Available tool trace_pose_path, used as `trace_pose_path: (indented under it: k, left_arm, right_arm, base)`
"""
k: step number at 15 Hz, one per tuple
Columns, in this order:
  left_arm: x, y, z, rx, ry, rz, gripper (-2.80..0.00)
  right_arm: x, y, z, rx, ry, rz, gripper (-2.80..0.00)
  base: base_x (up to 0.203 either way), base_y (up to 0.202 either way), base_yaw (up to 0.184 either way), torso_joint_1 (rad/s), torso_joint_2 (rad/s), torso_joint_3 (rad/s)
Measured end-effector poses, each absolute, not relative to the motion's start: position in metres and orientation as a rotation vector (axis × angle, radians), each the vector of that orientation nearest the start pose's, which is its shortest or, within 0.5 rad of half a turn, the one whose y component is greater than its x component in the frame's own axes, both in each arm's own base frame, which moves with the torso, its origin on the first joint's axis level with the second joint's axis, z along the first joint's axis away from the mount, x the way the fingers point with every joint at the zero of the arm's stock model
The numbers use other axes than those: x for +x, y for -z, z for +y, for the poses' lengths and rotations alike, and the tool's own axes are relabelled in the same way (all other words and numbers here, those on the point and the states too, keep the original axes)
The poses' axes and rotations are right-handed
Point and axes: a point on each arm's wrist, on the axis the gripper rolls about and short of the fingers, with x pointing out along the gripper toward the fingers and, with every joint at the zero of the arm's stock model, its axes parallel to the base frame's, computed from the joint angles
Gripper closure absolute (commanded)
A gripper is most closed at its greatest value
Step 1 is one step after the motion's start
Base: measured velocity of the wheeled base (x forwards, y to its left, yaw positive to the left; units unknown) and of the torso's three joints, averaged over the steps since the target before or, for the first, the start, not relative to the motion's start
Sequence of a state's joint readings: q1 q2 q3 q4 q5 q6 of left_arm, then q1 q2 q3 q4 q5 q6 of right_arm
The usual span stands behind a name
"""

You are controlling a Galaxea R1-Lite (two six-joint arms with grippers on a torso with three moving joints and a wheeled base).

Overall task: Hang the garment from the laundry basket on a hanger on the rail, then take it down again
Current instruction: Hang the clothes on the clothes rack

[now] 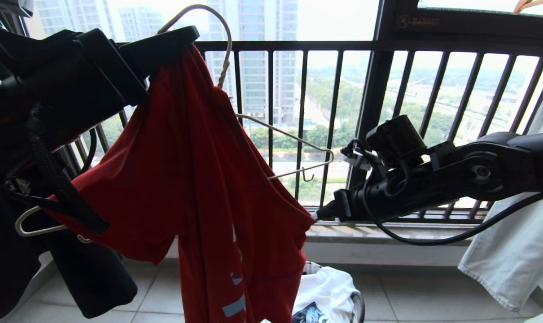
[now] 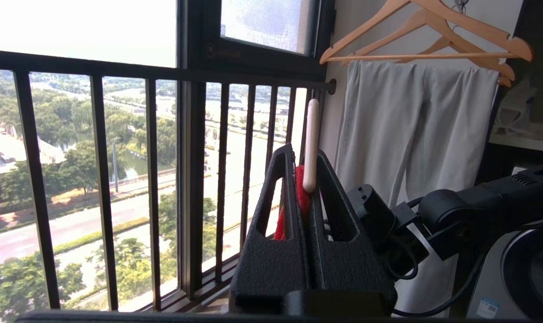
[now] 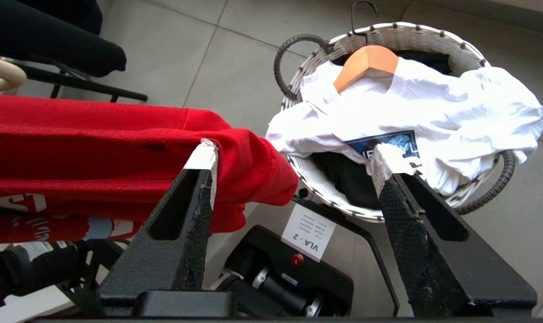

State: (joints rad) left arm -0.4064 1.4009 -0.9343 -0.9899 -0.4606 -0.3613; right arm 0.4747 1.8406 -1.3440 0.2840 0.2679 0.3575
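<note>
The red shirt point(image 1: 195, 179), half on the hanger point(image 1: 294, 143) above the basket point(image 3: 388, 33), is pinched by the closed left fingers point(image 2: 308, 179), its hem just beside the spread, empty right fingers point(image 3: 206, 157).

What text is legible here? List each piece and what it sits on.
"VLA - 2": white sticker on the robot's base; its smaller print is unreadable.
White lettering on the red T-shirt: partly hidden, unreadable.
Blue print on the white T-shirt in the laundry basket: unreadable.
Gold mark on the window frame: blurred.
</note>
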Motion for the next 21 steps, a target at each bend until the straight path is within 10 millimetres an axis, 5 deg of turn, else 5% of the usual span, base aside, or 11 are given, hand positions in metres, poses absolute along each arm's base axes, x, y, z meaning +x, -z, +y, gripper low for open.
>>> trace_pose_path:
  k: [13,14,21]
  left_arm:
    - [0.203,-0.335,-0.098,-0.315,0.933,-0.382,0.0]
    - [0.203,-0.335,-0.098,-0.315,0.933,-0.381,0.0]
    - [0.204,-0.334,-0.099,-0.318,0.936,-0.375,0.0]
  right_arm:
    - [0.298,-0.207,0.17,0.399,-0.61,0.834,-2.8]
    - [0.297,-0.206,0.168,0.367,-0.615,0.839,0.0]
    - [0.277,-0.233,0.131,0.18,-0.649,0.76,0.0]
  base:
    - [0.0,0.0,0.0,0.0,0.0,0.0]
    - [0.0,0.0,0.0,0.0,0.0,0.0]
    - [0.0,0.0,0.0,0.0,0.0,0.0]
